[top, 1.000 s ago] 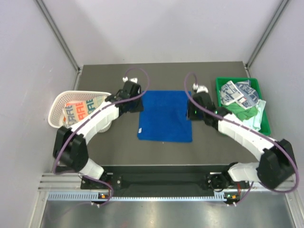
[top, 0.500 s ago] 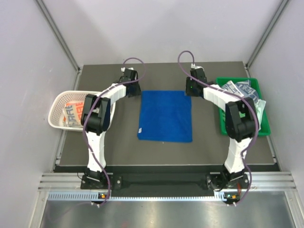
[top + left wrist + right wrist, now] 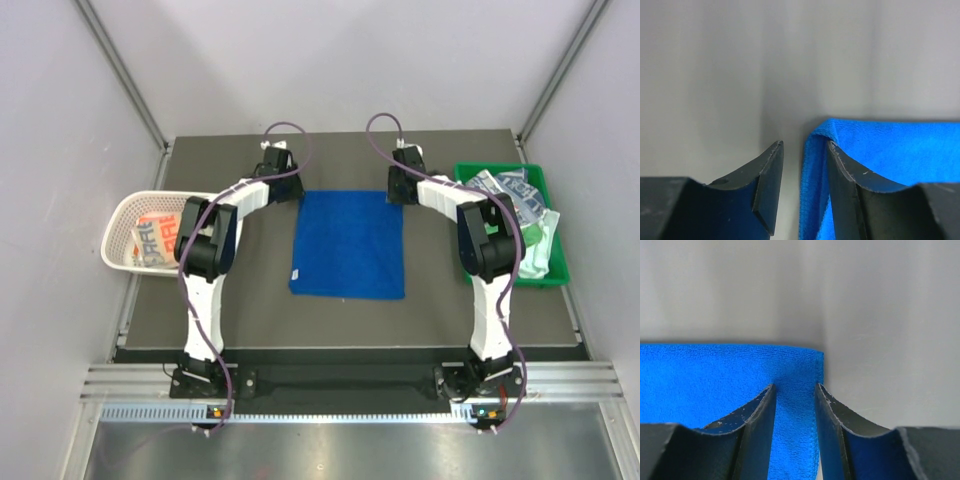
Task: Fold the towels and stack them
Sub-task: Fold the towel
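Blue towel [image 3: 348, 245] lies flat in the middle of the counter [image 3: 450, 310]. Your left gripper [image 3: 805, 145] sits at its far-left corner, jaws spread, towel edge in the gap against one finger. Right gripper [image 3: 795, 386] sits at the far-right corner, jaws spread astride the side edge. Printed towel [image 3: 150, 240] in white basket [image 3: 118, 215]; more towels [image 3: 505, 195] in green tray [image 3: 560, 270].

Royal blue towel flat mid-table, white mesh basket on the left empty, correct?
Not empty: in the top view the white mesh plastic basket holds a white towel with orange-teal print. The royal blue towel does lie flat mid-table.
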You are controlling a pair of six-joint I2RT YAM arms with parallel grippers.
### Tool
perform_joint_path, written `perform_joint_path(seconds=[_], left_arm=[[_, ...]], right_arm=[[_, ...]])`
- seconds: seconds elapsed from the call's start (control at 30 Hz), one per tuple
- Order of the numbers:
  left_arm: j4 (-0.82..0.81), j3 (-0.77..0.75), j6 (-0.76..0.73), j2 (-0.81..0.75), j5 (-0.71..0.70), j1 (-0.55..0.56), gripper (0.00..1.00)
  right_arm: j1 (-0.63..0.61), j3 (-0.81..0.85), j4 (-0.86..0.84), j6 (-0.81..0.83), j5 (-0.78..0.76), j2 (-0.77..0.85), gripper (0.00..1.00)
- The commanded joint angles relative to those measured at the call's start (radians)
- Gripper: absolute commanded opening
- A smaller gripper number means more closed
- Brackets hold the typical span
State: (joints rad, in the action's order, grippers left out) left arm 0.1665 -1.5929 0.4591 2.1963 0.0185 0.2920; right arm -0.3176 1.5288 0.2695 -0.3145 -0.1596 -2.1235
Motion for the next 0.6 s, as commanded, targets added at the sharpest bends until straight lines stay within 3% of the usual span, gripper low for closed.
perform_joint_path(seconds=[0.0,0.3,0.57], left_arm=[[-0.048,0.06,0.027,-0.033,-0.006,-0.03,0.45],[-0.099,0.108,0.027,-0.15,-0.035,-0.039,0.46],[-0.193,0.129,-0.005,-0.142,0.126,-0.033,0.51]], right_arm=[[0.014,0.037,-0.021,0.012,-0.04,-0.003,0.37],[0.029,0.021,-0.041,0.015,-0.034,0.042,0.39],[0.035,0.074,-0.023,0.022,-0.006,0.004,0.39]])
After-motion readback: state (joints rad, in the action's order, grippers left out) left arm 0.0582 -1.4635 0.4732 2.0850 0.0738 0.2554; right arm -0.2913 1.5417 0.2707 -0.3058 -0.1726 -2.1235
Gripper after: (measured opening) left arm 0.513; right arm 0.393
